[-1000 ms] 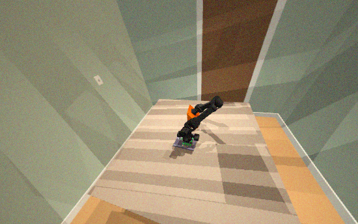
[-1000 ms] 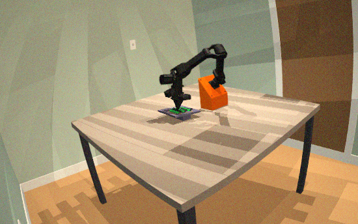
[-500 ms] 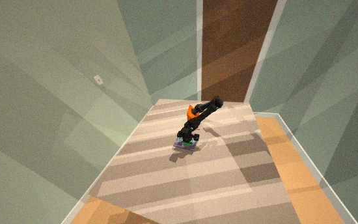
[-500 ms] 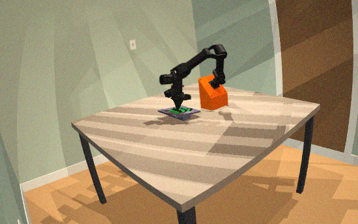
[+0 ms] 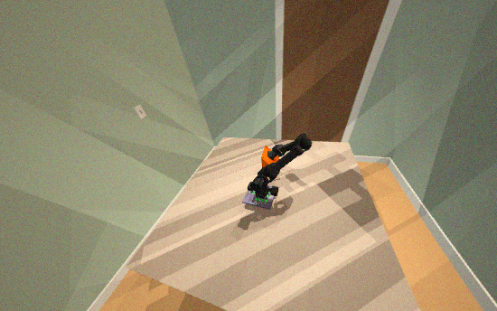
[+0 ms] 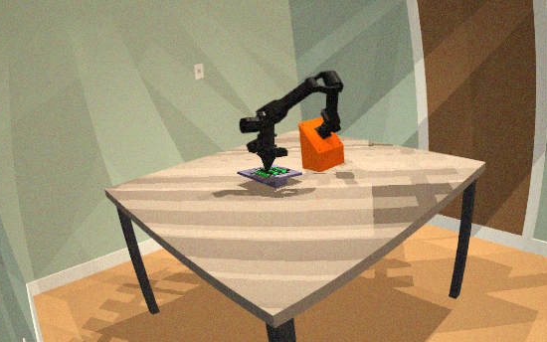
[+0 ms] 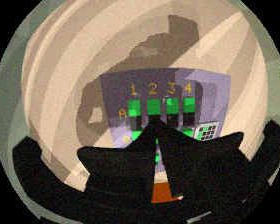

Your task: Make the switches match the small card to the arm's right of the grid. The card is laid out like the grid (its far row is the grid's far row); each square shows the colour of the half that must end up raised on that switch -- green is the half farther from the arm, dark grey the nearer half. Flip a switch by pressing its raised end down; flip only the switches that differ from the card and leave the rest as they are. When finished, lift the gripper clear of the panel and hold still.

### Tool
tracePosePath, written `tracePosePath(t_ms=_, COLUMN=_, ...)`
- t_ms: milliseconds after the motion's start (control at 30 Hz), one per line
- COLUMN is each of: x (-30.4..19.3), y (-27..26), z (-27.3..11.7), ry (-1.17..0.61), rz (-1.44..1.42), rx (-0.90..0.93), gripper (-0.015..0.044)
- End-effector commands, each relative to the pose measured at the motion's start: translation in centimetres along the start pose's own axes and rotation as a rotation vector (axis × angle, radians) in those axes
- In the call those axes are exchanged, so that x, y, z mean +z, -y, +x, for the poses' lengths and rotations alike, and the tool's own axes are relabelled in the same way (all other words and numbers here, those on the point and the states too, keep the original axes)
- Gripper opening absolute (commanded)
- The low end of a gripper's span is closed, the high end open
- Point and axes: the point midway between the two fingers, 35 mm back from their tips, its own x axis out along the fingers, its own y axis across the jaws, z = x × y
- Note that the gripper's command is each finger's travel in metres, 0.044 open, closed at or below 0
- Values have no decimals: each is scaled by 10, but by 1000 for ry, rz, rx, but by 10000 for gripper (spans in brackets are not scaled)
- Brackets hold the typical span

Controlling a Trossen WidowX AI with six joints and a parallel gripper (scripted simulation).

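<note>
The lavender panel (image 5: 249,202) (image 6: 245,173) (image 7: 113,92) carries a grid of green and dark grey switches. In the wrist view, row A shows four switches, among them A1 (image 7: 134,108), A2 (image 7: 153,107), A3 (image 7: 172,106) and A4 (image 7: 189,105), with green halves on the far side. Row B is partly covered, and rows nearer the arm are mostly hidden by the fingers. The small card (image 7: 207,131) is at the grid's right; its square colours are too small to read surely. My gripper (image 6: 268,171) (image 7: 155,123) is shut and empty, pointing down low over the grid's middle; contact cannot be told.
The orange arm base (image 5: 267,156) (image 6: 322,153) stands on the wooden table (image 5: 226,267) (image 6: 278,244) behind the panel. Striped shadows cross the tabletop and the panel. A brown door (image 5: 330,68) (image 6: 477,109) is in the wall behind.
</note>
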Motion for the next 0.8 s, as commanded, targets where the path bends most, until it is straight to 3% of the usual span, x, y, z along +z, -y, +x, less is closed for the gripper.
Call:
tracePosePath(t_ms=0, x=-1, y=0, z=1, ry=0, rz=4, rx=4, gripper=0)
tracePosePath(t_ms=767, x=-1, y=0, z=4, ry=0, rz=4, rx=4, gripper=0)
